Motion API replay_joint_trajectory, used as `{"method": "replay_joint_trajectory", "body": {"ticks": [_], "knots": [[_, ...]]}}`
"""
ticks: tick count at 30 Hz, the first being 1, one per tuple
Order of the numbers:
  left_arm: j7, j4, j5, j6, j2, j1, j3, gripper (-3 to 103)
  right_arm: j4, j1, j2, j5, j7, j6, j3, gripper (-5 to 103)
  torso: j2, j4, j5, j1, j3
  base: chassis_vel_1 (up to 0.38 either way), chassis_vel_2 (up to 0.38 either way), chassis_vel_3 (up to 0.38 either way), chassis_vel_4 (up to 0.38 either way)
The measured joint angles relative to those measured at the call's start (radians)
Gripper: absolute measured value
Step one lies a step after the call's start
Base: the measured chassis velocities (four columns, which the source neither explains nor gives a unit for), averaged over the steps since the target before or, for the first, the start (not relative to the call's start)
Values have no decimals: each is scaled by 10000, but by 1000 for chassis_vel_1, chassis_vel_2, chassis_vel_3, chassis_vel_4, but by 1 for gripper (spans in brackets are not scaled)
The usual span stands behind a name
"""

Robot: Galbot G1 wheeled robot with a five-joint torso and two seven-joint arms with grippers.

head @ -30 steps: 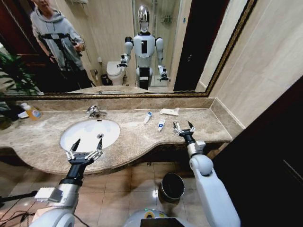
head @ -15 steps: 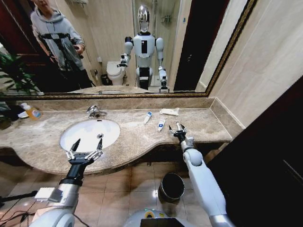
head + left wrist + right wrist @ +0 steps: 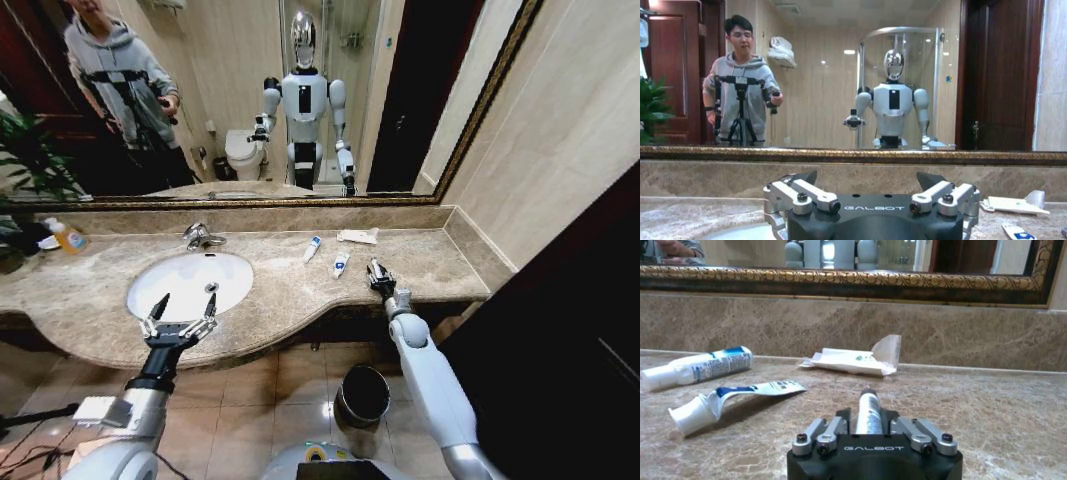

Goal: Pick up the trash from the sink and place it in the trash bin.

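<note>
A robot stands at a marble countertop [image 3: 300, 290] with a white oval sink [image 3: 190, 283]. Its right gripper [image 3: 374, 270] sits low on the counter, right of the basin; the right wrist view shows its fingers closed around a small tube lying flat, something too small to make out from the head camera. Just beyond lie a full white-and-blue tube [image 3: 697, 368], a squashed tube [image 3: 723, 400] and a flat white wrapper [image 3: 853, 360], all on the counter rather than in the basin. The left gripper [image 3: 178, 322] hovers over the sink's front edge, fingers spread wide and empty. The round trash bin [image 3: 363, 394] stands on the floor below the counter.
</note>
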Motion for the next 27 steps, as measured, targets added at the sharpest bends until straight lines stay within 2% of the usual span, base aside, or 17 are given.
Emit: {"method": "replay_joint_trajectory", "body": {"ticks": [3,5,10,16,24,27], "knots": [[0,0,0,0,0,0,0,100,0,-33,34,17,-11,42,80,16,0,0,-1,0,-1,0,0,0,0],[0,0,0,0,0,0,0,100,8,-42,36,19,-11,47,88,16,0,0,-1,0,-1,0,0,0,0],[0,0,0,0,0,0,0,100,198,-142,-2,122,-12,24,120,4,0,0,1,0,0,0,0,0,0],[0,0,0,0,0,0,0,100,622,-324,-84,289,16,-41,154,4,0,0,0,0,0,0,0,0,0],[0,0,0,0,0,1,0,100,2120,-1350,-248,1014,76,629,277,4,0,-1,1,0,0,0,0,0,0],[0,0,0,0,0,0,0,100,3338,-2274,-494,1522,536,875,317,4,1,-2,1,0,-1,0,0,0,0]]}}
